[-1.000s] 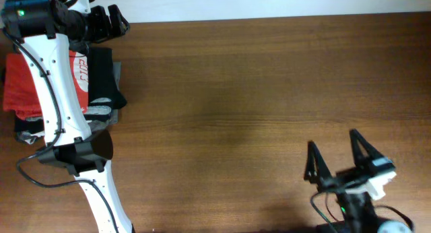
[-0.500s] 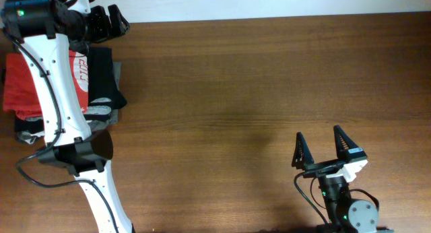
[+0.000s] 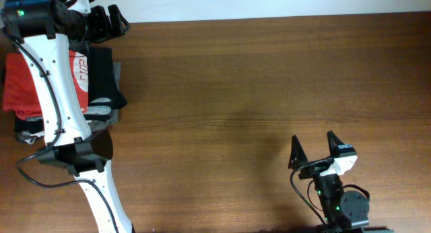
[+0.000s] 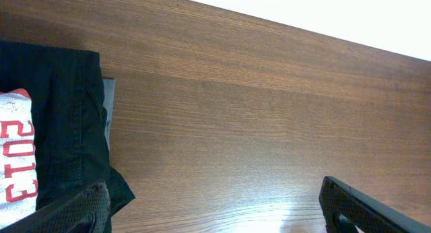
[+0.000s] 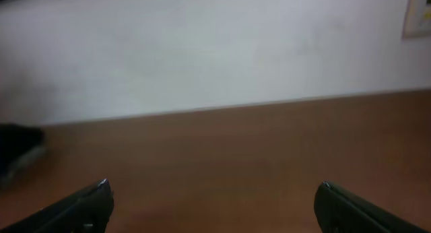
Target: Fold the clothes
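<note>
1. The left claw [image 3: 108,22] hangs spread wide and empty at the far left corner, just beyond the pile of clothes.
2. The right claw [image 3: 315,150] stands spread too, empty, over bare worktop [image 3: 236,91] near the right front, well apart from the pile.
3. The orange-red T-shirt [image 3: 19,85] lies on the stack at the far left, partly under the left arm [image 3: 50,91], beside a black garment [image 3: 104,75].
4. Best, I'd say, to pinch only the red cloth, then carry it to open wood before spreading.
</note>
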